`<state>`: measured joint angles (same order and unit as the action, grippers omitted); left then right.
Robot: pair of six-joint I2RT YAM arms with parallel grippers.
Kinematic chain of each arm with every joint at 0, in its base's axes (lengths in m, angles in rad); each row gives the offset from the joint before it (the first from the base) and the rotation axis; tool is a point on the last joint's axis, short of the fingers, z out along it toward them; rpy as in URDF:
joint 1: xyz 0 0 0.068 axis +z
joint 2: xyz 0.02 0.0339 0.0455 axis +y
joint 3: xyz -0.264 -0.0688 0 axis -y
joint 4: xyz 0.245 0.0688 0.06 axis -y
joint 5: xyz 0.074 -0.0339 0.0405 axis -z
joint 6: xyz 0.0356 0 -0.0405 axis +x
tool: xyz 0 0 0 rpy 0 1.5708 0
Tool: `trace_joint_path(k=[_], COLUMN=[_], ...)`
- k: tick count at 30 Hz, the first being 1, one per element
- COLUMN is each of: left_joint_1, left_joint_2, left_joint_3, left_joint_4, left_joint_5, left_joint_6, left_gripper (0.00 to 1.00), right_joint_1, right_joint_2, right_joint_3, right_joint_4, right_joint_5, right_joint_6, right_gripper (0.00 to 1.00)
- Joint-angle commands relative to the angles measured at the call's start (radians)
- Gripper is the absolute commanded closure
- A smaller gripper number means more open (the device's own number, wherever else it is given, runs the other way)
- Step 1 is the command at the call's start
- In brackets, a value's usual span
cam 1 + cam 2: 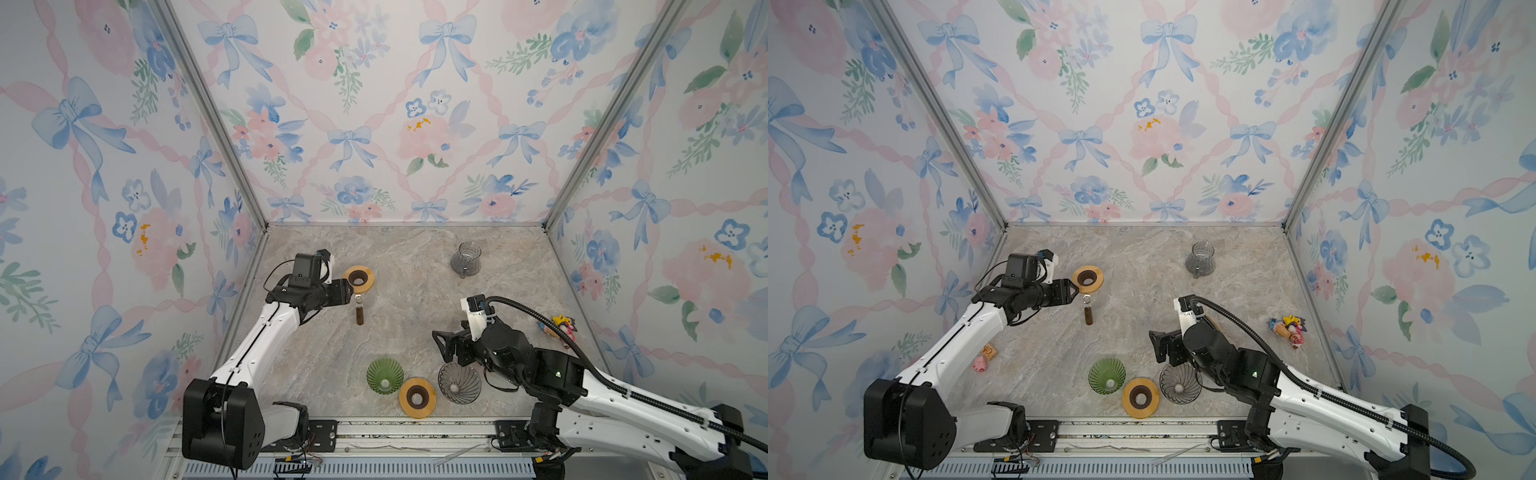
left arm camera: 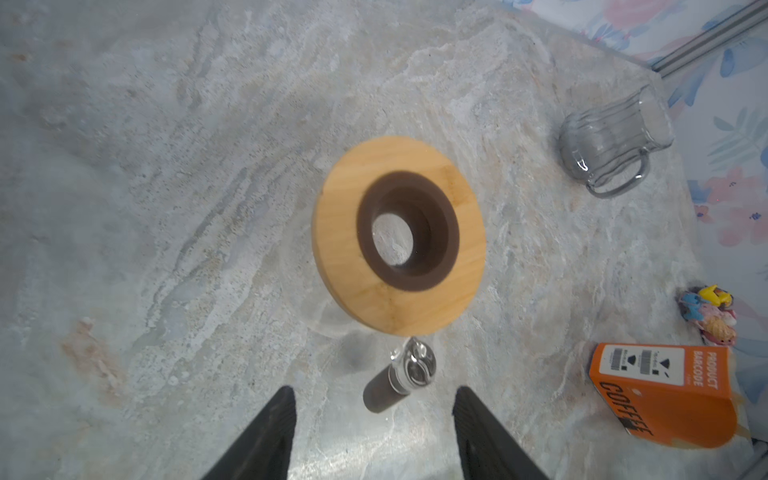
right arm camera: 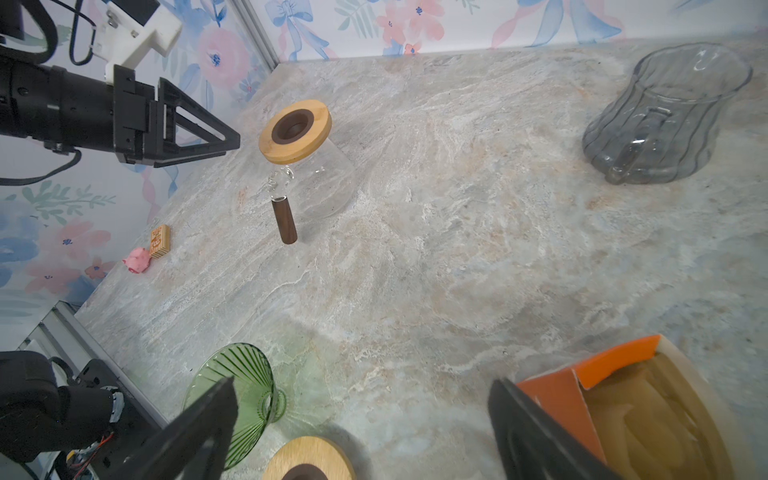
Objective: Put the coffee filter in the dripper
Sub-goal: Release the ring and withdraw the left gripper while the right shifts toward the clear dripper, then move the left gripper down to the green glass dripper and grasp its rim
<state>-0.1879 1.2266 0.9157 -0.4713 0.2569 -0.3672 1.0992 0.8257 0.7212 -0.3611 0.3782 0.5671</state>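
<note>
The coffee filters [image 3: 648, 419] are a beige stack inside an open orange box [image 2: 665, 395]; my right arm hides the box in both top views. A green glass dripper [image 1: 385, 375] and a grey glass dripper [image 1: 459, 382] stand near the front edge, with a wooden ring [image 1: 417, 397] between them. My right gripper [image 1: 440, 345] hovers open behind the grey dripper. In the right wrist view that gripper [image 3: 363, 384] has the box beside one finger and nothing between the fingers. My left gripper [image 1: 345, 289] is open and empty beside the lidded glass server [image 1: 358, 279].
A grey glass pitcher [image 1: 465, 259] stands at the back right. The server's brown handle [image 2: 380, 395] points toward the front. Small toys [image 1: 1287, 328] lie by the right wall. A pink pig [image 1: 980, 363] and a tiny orange box [image 1: 990, 352] lie near the left arm.
</note>
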Motion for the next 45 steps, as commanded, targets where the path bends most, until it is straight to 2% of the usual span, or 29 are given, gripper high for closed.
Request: trace_joint_path(k=[1,7,11,17,30,37,42,45], left_joint_1=[-0.062,-0.178,-0.271,-0.383,-0.459,-0.494,-0.504,-0.504], left_joint_2=[-0.075,-0.194,-0.235,-0.223,-0.333,-0.311,-0.296,-0.289], left_joint_3=[-0.081,-0.208,-0.252,-0.254,-0.373,-0.380,-0.378,-0.379], left_joint_4=[-0.020,-0.051,-0.090,-0.145,-0.164,-0.164,-0.162,-0.162], left_joint_5=[0.032,0.046,0.024,0.027,0.067,0.051,0.044,0.041], left_joint_6=[-0.080,-0.169,-0.216,-0.278,-0.408,-0.427,-0.430,-0.437], left_gripper=[0.36,0.35,0.34,0.34,0.42,0.49,0.59,0.62], right_joint_1=[0.018,0.047,0.079,0.112,0.134,0.136,0.140,0.143], right_joint_2=[-0.030,-0.056,-0.050,-0.039,-0.050,-0.035,-0.040,-0.043], right_joint_3=[-0.029,-0.044,-0.046,-0.054,-0.067,-0.070,-0.074,-0.077], right_joint_4=[-0.042,-0.062,-0.084,-0.088,-0.088,-0.079,-0.075,-0.070], right_joint_5=[-0.028,-0.122,-0.108,-0.066,-0.020,-0.017,-0.007,-0.005], right_joint_6=[-0.016,-0.022,-0.008,0.018,0.038,0.047,0.048,0.049], right_gripper=[0.03,0.03,0.03,0.03,0.03,0.03,0.03,0.03])
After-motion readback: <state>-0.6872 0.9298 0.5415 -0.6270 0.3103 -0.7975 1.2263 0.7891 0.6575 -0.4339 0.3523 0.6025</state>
